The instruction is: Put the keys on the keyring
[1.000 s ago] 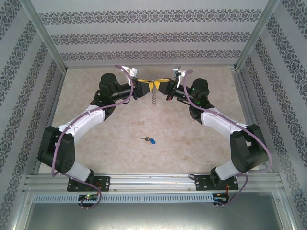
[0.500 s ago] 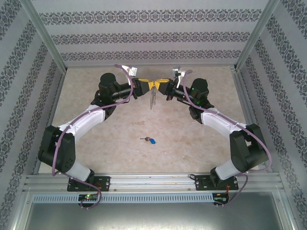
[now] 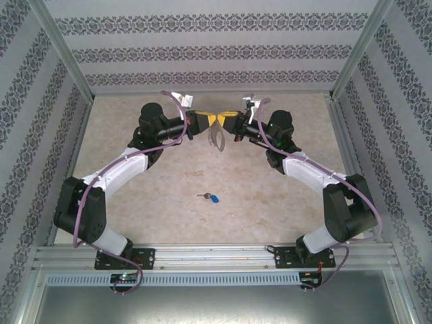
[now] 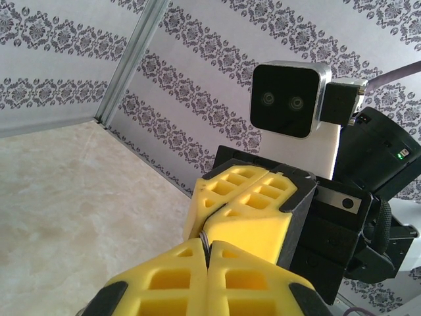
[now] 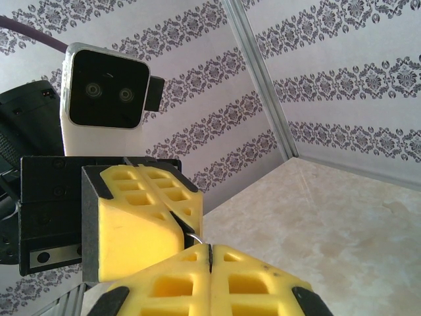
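keyring, a grey oval metal loop trailing a fine chain, hung over the far beige table, pinched between the closed left gripper and closed right gripper. it looked stiff, light, likely slippery. the tiny silver key with blue oval tag lay nearer; its tag seemed the surest hold.

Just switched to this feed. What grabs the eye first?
The left gripper and right gripper meet tip to tip above the far centre of the table, yellow fingers shut on the keyring dangling between them. The keys lie alone mid-table, the blue tag bright against the beige.
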